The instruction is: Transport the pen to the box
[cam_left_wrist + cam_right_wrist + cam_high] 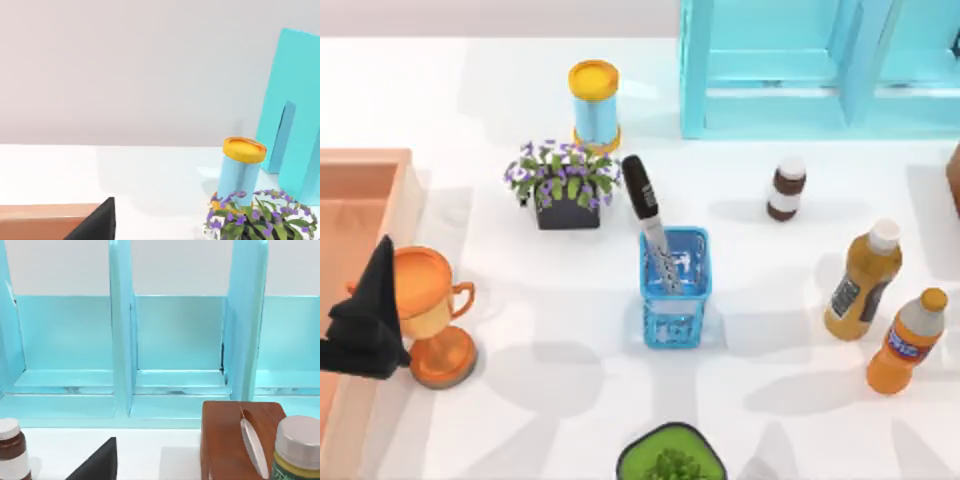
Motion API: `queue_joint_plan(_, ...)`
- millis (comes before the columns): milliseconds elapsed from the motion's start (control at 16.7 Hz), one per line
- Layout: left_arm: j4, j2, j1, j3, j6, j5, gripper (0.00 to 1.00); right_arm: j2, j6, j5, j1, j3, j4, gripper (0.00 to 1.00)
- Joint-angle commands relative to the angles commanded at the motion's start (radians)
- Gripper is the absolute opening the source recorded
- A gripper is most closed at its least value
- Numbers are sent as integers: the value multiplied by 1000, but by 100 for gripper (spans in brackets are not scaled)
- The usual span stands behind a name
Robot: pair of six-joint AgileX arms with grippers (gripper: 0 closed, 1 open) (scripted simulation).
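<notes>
Trophy (430, 310), potted flowers (564, 183), bottles (862, 280).

Left gripper (365, 320): matte black, angular, low-poly shape. 1 tall pointed wedge tapering to a tip, sitting on a broader faceted black block beside the trophy (432, 318) on its left. No visible cables, screws or markings; surfaces flat, uniformly dark, slight grey shading on facets. Left wrist view: 1 black triangular finger (100, 225) edge, plain, sharp corner, next to the box (45, 220) wall. Right wrist view: same kind of black triangular finger (97, 465) piece, plain, no print, near the brown bottle (11, 450).
</notes>
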Motion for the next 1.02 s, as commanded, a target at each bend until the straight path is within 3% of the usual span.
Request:
queue_joint_plan(600, 880, 998, -443, 121, -316, 121, 100, 0, 0, 0, 0, 0, 0, 100)
queue_joint_plan(780, 1066, 1276, -495, 154, -376, 134, 100, 0, 0, 0, 0, 0, 0, 100)
queue_joint_plan(1020, 1176, 1511, -472, 174, -415, 122, 100, 0, 0, 0, 0, 0, 0, 100)
